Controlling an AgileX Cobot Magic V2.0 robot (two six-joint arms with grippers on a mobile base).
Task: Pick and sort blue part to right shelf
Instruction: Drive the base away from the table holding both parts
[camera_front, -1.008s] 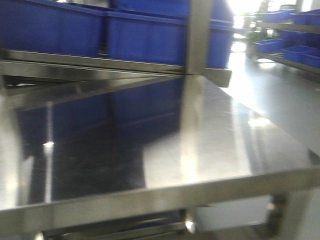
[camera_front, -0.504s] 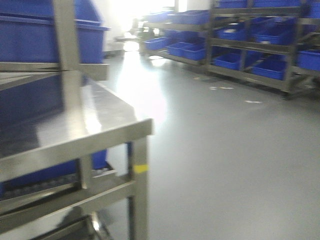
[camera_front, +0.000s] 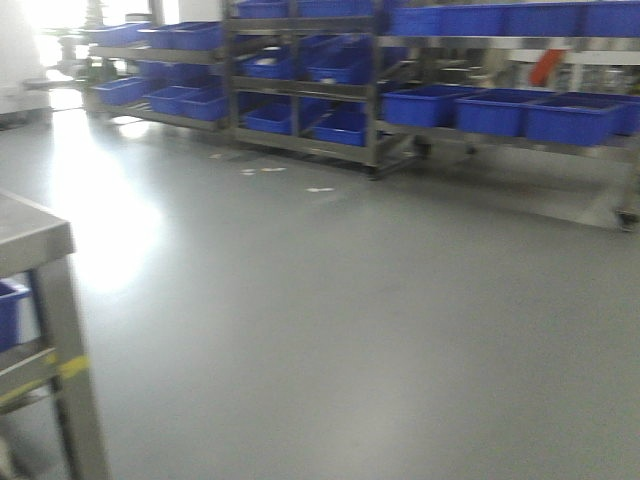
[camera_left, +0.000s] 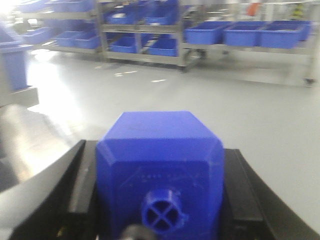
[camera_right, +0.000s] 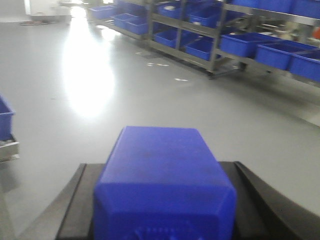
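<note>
My left gripper (camera_left: 159, 157) is shut on a blue part (camera_left: 159, 132), a chamfered block with a round cross-shaped boss facing the camera; black fingers (camera_left: 80, 170) press both its sides. My right gripper (camera_right: 162, 175) is shut on a second blue part (camera_right: 160, 155) of the same shape. Neither gripper shows in the front view. A steel-framed rack (camera_front: 372, 90) with large blue bins (camera_front: 485, 110) stands across the grey floor; it also shows in the left wrist view (camera_left: 181, 30) and the right wrist view (camera_right: 216, 35). Its rollers are visible under its legs.
A steel table corner (camera_front: 35, 240) with a yellow-taped leg (camera_front: 72, 367) sits at the front view's left edge, a blue bin (camera_front: 8, 312) beneath it. Open grey floor (camera_front: 330, 300) lies between me and the racks. More racks with bins (camera_front: 180, 60) run along the far left.
The front view has swept to the right: the steel table and its blue bins slid off to the left, and the open floor and far racks came into view.
</note>
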